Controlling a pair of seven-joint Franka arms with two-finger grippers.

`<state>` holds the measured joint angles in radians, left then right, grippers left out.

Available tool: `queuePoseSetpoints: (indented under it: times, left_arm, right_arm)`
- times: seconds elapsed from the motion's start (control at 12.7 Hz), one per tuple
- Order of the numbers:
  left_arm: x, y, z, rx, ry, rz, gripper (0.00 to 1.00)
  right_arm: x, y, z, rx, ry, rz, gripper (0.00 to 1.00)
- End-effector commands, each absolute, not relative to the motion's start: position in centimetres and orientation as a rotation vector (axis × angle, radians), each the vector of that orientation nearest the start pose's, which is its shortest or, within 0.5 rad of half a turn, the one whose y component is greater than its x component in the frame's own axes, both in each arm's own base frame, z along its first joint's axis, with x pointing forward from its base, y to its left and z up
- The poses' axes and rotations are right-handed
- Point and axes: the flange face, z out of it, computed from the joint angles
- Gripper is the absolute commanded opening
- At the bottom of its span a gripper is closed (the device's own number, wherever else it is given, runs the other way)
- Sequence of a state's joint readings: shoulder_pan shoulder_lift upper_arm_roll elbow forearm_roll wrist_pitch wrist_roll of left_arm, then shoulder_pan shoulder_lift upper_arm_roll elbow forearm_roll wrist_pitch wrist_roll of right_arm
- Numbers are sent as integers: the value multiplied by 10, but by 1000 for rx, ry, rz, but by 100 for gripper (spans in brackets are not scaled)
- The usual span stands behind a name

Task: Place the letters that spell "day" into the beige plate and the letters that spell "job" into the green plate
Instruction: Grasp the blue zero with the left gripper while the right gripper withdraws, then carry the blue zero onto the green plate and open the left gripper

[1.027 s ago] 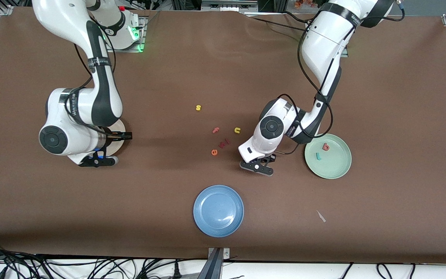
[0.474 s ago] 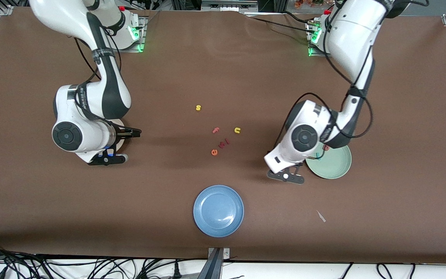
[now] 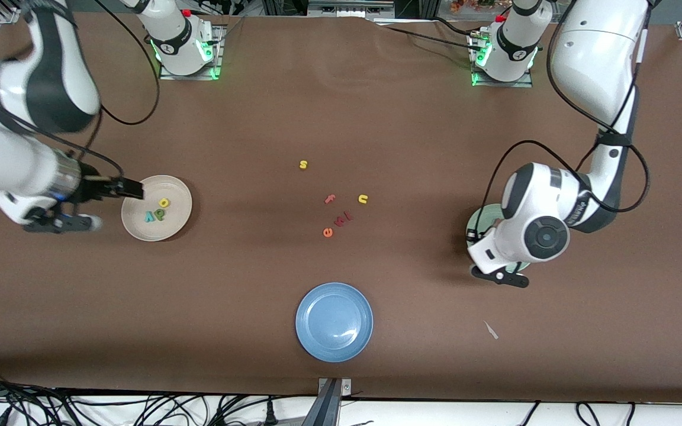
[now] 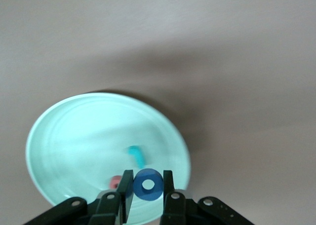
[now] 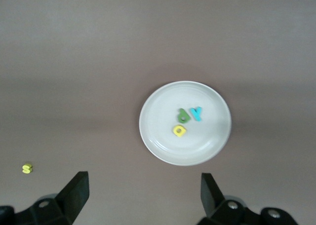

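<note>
Three small toy letters, a yellow rounded "d" (image 3: 164,202), a green "a" (image 3: 158,213) and a teal "y" (image 3: 149,216), lie close together inside the round cream-beige plate (image 3: 179,222), so that word looks finished. This plate sits toward the right arm's end of the table, well apart from the round pale mint-green plate (image 3: 471,226), which serves as the landmark here. The right gripper (image 3: 134,189) is high over the table, drawing away from the beige plate with its fingers spread wide and nothing between them, which fits an arm that has no more to carry.

Over the green plate, the left gripper (image 4: 147,184) is clamped on the blue ring-shaped "o" (image 4: 147,184), pinching it by its outer sides so the hole faces the wrist camera. It carries the ring there because the green plate collects "job". In the left wrist view the teal hook-shaped "j" (image 4: 137,155) and the red "b" (image 4: 116,182) already rest inside the green plate, with the "b" partly hidden by a finger.

The "o" appears to be the last letter, needing only release. Loose letters left on the brown table (image 3: 341,106), including a yellow "s" (image 3: 303,164) and an orange "e" (image 3: 328,232), lie between the plates, and a round blue plate (image 3: 334,321) sits nearer the front camera than the green plate.
</note>
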<state>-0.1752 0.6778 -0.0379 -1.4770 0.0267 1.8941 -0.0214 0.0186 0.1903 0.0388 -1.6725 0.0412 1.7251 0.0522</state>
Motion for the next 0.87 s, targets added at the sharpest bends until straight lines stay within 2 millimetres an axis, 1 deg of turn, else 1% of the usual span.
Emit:
queuePoseSetpoints:
  times: [0.0, 0.08, 0.16, 0.32, 0.4, 0.47, 0.55, 0.63, 0.71, 0.79]
  left_arm:
    - [670, -102, 246, -3057, 358, 443, 5]
    - [669, -97, 238, -3055, 365, 431, 5]
    - [666, -83, 225, -3034, 366, 412, 5]
    - [658, -81, 205, -3023, 389, 365, 6]
    - [655, -81, 198, -3025, 393, 356, 7]
    - [653, -78, 192, -3026, 392, 335, 7]
    - [655, -60, 186, -3020, 375, 320, 7]
    - [655, -55, 185, -3021, 367, 316, 11]
    - [655, -55, 185, -3021, 364, 316, 22]
    - [655, -56, 184, -3021, 366, 323, 66]
  right_arm:
    - [563, 34, 514, -3119, 6, 277, 100]
    - [558, 25, 530, -3114, 34, 267, 100]
    - [555, 21, 545, -3111, 46, 267, 100]
    - [544, 21, 571, -3112, 53, 260, 100]
    - [543, 21, 583, -3121, 53, 213, 100]
    - [543, 21, 586, -3124, 56, 193, 100]
    - [542, 22, 589, -3128, 51, 179, 100]
    - [543, 22, 588, -3121, 56, 181, 100]
    - [543, 17, 588, -3122, 63, 181, 100]
    - [543, 16, 588, -3121, 58, 181, 100]
